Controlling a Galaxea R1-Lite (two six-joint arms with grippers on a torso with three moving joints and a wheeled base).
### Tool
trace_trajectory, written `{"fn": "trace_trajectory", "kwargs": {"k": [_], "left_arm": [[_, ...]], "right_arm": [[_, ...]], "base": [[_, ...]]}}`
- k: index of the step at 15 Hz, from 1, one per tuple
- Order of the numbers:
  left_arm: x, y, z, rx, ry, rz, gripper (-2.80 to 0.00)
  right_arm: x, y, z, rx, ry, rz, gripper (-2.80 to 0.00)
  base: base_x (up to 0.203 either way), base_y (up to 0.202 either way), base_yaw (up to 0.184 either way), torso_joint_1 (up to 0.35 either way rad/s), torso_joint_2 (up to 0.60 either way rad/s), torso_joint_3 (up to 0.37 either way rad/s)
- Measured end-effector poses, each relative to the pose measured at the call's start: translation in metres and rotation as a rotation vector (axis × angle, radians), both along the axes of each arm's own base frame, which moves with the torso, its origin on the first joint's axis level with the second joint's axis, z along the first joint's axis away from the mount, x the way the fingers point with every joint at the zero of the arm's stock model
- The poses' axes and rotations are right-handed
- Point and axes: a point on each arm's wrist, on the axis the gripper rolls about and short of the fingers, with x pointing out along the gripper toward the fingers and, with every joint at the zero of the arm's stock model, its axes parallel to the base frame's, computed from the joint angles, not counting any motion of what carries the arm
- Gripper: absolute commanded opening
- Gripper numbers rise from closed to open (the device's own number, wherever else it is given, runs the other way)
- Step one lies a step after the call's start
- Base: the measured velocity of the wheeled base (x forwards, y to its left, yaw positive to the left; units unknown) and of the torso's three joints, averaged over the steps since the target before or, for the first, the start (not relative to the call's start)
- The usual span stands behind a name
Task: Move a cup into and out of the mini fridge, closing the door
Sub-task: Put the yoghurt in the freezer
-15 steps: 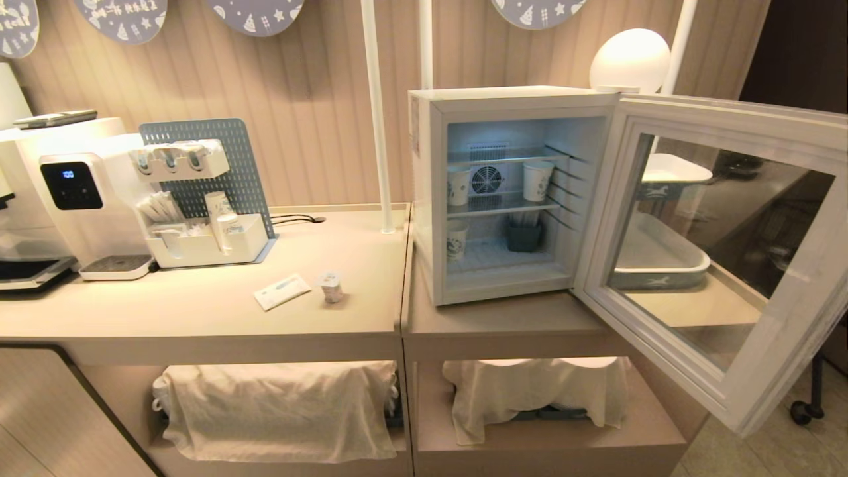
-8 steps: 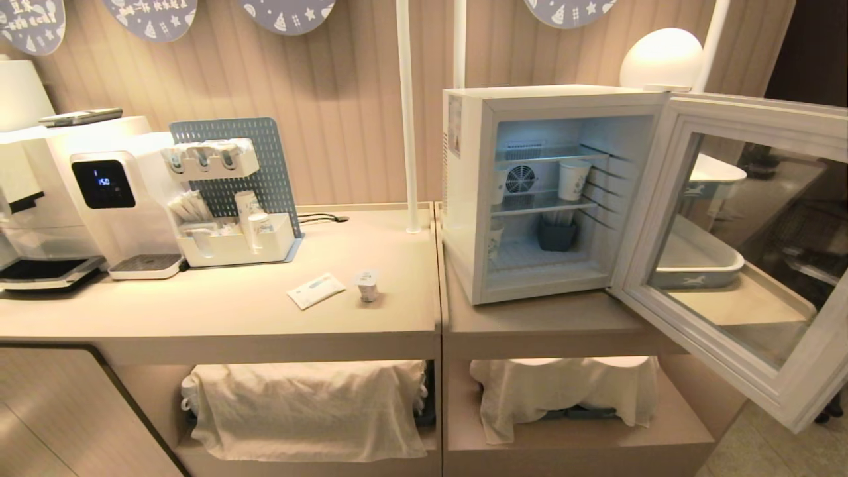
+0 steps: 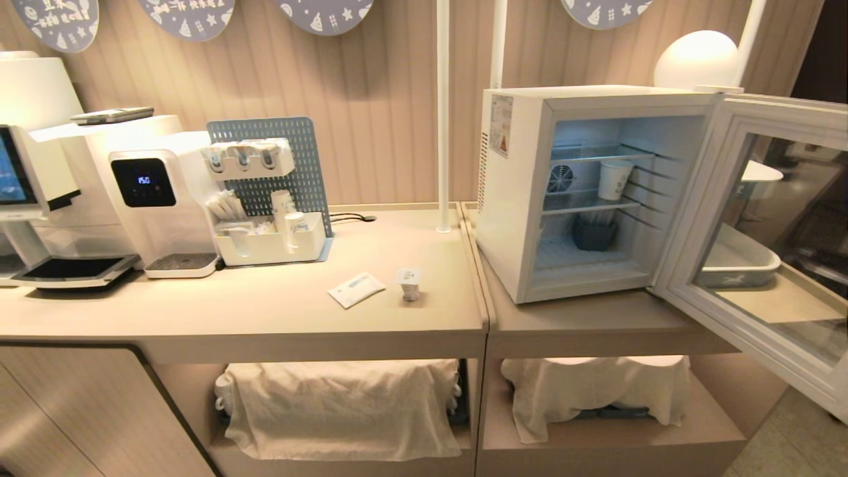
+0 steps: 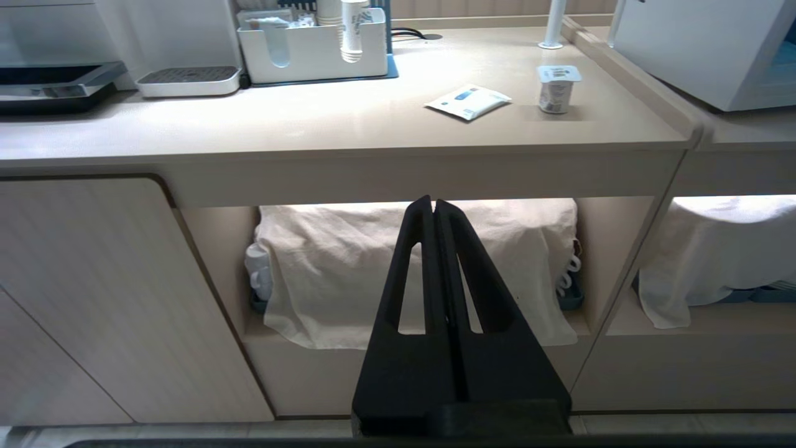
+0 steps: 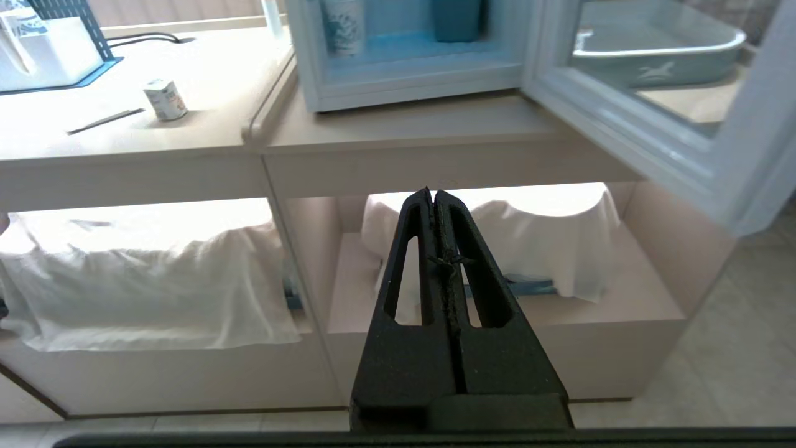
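The small squat cup [image 3: 409,284] with a white-and-blue foil lid stands on the left counter, near its right edge; the wrist views also hold the cup [image 4: 557,88] [image 5: 165,99]. The white mini fridge [image 3: 513,199] sits on the right counter with its glass door [image 3: 762,238] swung wide open to the right. Inside are wire shelves, a fan and a tall paper cup [image 3: 613,179]. Both arms hang low in front of the counter, outside the head view. My left gripper [image 4: 433,202] and right gripper [image 5: 433,193] are shut and empty, well below the counter top.
A flat white packet [image 3: 356,289] lies beside the cup. A drinks machine [image 3: 142,192] and a white organiser with a pegboard [image 3: 268,199] stand at the back left. Cloth-covered items [image 3: 338,404] fill the shelves under both counters. A white pole [image 3: 442,112] rises between counters.
The whole scene has slid rightward in the head view, so the camera has moved left. Cup, fridge and door keep their places relative to each other. Neither gripper has changed.
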Motion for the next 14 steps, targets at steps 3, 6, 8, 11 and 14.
{"fn": "trace_trajectory", "kwargs": {"k": [3,6,8,11,14], "left_arm": [[0.0,0.0,0.0,0.0,0.0,0.0,-2.8],[0.0,0.0,0.0,0.0,0.0,0.0,-2.8],[0.0,0.0,-0.0001,0.0,0.0,0.0,-2.8],[0.0,0.0,0.0,0.0,-0.001,0.001,-2.8],[0.0,0.0,0.0001,0.004,-0.001,0.0,-2.8]], "right_arm": [[0.0,0.0,0.0,0.0,0.0,0.0,-2.8],[0.0,0.0,0.0001,0.0,-0.001,0.0,-2.8],[0.0,0.0,0.0,0.0,0.0,0.0,-2.8],[0.0,0.0,0.0,0.0,0.0,0.0,-2.8],[0.0,0.0,0.0001,0.0,-0.001,0.0,-2.8]], "base": [[0.0,0.189,-0.002,0.004,0.0,0.005],[0.0,0.193,-0.002,0.005,0.0,0.004],[0.0,0.188,-0.002,-0.001,0.01,0.002],[0.0,0.188,0.002,0.0,0.0,0.003],[0.0,0.161,-0.002,0.004,0.0,0.003]]}}
